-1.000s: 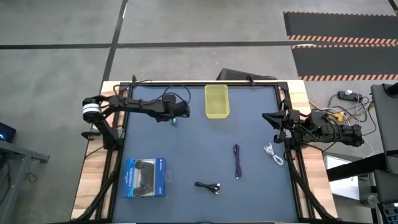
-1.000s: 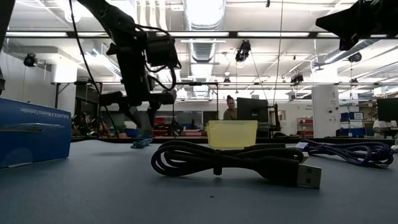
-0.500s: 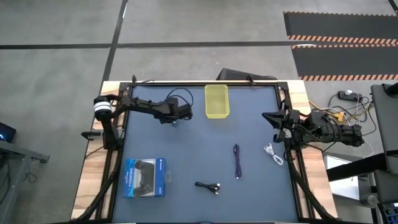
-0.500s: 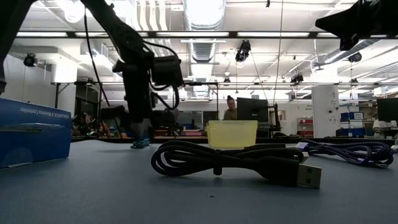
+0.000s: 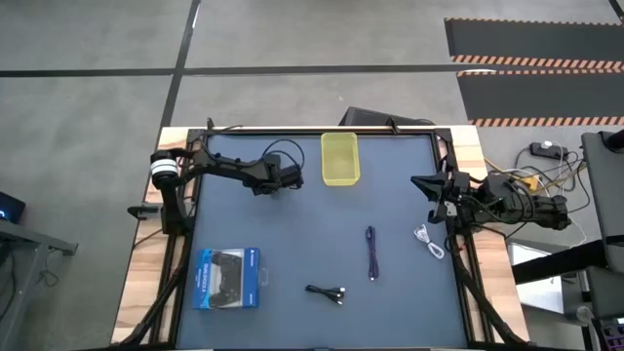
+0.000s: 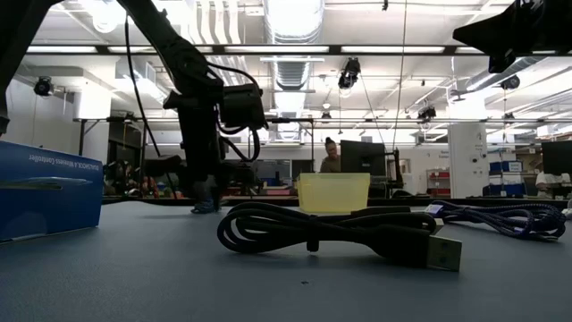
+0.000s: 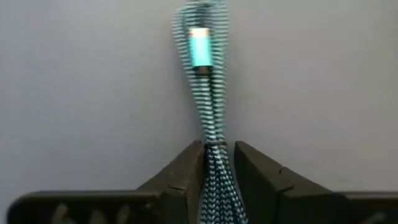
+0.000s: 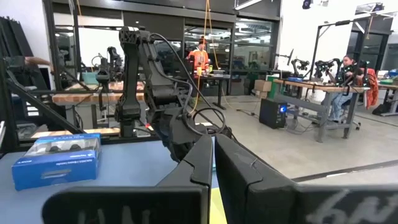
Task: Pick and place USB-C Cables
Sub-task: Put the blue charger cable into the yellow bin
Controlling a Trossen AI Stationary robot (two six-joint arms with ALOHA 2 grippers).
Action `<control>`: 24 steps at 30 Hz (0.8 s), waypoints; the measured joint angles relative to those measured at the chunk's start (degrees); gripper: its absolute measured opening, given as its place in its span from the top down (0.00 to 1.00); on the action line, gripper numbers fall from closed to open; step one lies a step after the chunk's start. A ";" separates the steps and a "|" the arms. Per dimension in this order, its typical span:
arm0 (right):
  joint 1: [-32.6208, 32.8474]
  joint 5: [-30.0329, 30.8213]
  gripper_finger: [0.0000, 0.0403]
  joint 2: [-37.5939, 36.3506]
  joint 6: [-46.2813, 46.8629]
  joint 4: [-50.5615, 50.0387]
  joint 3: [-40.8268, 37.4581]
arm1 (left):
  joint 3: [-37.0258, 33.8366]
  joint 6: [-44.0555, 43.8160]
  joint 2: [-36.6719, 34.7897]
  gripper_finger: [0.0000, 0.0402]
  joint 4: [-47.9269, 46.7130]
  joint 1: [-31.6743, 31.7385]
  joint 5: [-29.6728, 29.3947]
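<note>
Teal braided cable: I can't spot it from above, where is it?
The teal braided USB-C cable lies on the table's far left, clamped between the left end effector, left of the yellow plastic bin.

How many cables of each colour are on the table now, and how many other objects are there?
Teal cable: 1, between the left gripper's fingers
Purple cable: 1
White cable: 1
Black cable: 1
Yellow bin: 1
Blue box: 1
Total: 6 things, 4 of them cables.
</note>
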 joint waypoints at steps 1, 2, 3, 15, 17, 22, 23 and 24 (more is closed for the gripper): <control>0.00 0.00 0.98 0.00 0.00 0.00 0.00 | 0.00 0.00 0.00 0.86 -0.01 0.00 0.00; 0.00 0.00 0.98 0.00 0.00 0.00 0.00 | 0.00 0.00 0.00 0.88 -0.03 0.00 -0.01; 0.00 0.00 0.98 0.00 0.00 0.00 0.00 | 0.00 0.00 0.00 0.90 -0.07 0.00 -0.02; 0.00 0.00 0.98 0.00 0.20 0.00 0.00 | 0.00 -1.27 -0.09 0.95 -0.37 -0.13 -1.01; 0.00 0.00 0.98 0.00 0.22 0.01 0.00 | 0.00 -1.29 -0.26 0.95 -0.39 -0.37 -1.01; 0.00 -0.02 0.98 0.00 0.22 0.00 -0.02 | -0.02 -1.28 -1.99 0.95 -0.08 -0.94 -1.14; 0.00 -0.01 0.98 0.00 0.22 0.00 -0.02 | -0.01 -1.19 -2.27 0.95 0.07 -1.12 -1.35; 0.00 -0.02 0.98 0.00 0.22 -0.01 -0.01 | 0.11 -1.10 -2.65 0.95 0.00 -1.23 -1.72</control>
